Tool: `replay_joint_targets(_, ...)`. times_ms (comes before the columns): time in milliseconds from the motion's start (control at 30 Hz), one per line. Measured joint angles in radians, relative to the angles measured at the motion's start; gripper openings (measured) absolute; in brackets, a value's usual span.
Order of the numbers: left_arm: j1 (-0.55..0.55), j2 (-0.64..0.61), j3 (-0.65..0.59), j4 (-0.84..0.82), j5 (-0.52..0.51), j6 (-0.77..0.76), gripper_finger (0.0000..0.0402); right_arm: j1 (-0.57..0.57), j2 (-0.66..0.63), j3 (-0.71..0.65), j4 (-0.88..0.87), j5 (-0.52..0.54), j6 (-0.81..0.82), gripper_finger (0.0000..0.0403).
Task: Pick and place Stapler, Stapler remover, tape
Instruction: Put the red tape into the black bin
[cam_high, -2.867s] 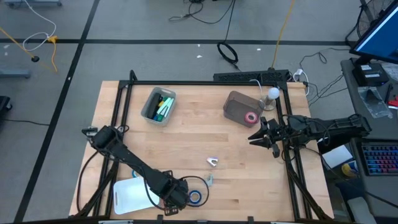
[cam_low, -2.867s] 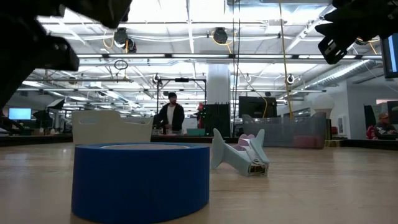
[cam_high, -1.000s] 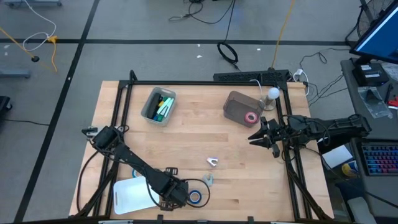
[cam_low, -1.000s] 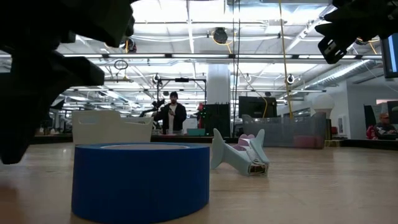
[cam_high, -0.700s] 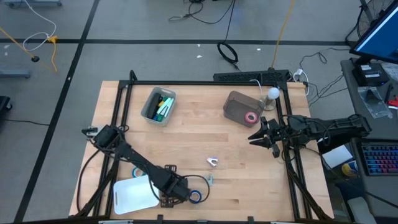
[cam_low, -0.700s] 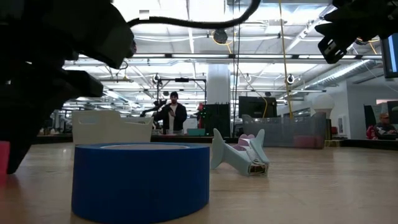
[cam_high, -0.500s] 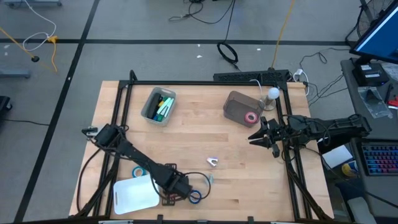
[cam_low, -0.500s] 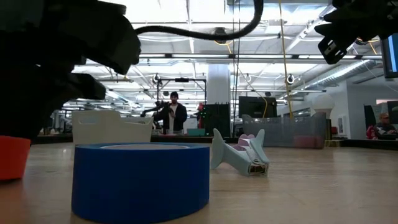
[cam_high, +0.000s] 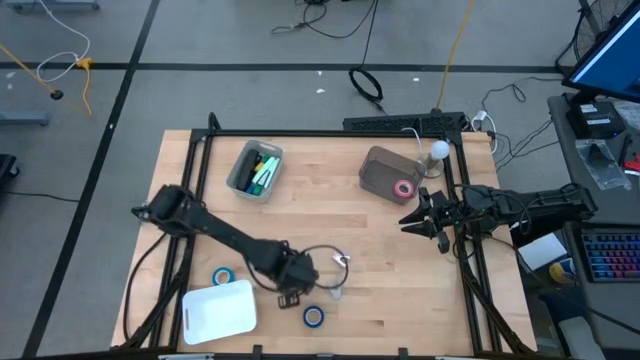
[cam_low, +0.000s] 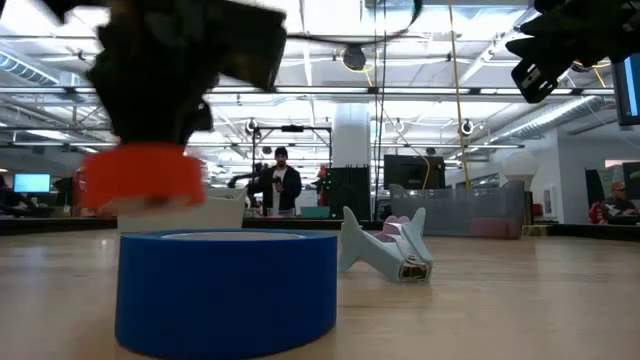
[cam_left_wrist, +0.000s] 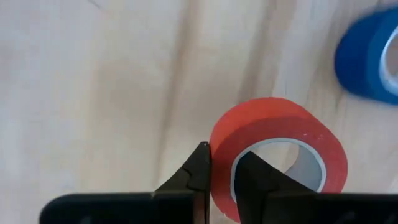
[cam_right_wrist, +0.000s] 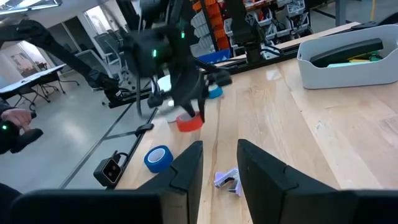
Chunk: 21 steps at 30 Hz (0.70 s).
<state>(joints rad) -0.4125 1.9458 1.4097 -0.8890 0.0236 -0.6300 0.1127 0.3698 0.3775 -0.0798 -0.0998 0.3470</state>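
- Red tape roll (cam_left_wrist: 278, 155) is pinched at its wall by the left gripper (cam_left_wrist: 221, 171), lifted above the table (cam_high: 400, 300) near the front middle.
- Next, carrying it to the brown bin (cam_high: 385, 172) seems needed.
- Right gripper (cam_right_wrist: 219, 163) waits at the right edge, jaws slightly apart, holding nothing.

red tape roll (cam_left_wrist: 277, 146), blue tape roll (cam_low: 227, 291), dark fingers (cam_left_wrist: 200, 174)

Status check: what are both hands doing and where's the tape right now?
Left hand shut on red tape roll, lifted clear of table. Right hand idle at right edge. Blue tape roll and stapler remover close below the carry.
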Motion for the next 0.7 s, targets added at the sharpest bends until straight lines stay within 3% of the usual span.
replay_joint_targets(267,0.071,-0.195,0.000,0.052,-0.190,-0.082,0.0039,0.000,0.000,0.000,0.001,0.000,0.000,0.0091)
replay_joint_targets(433,0.108,-0.306,0.000,0.236,-0.334,-0.072,0.0039,0.000,0.002,0.000,0.014,-0.001,0.000,0.0091)
replay_joint_targets(700,0.171,-0.329,0.002,0.585,-0.339,0.010,0.0039,0.000,0.063,0.000,0.221,-0.001,-0.039,0.0091)
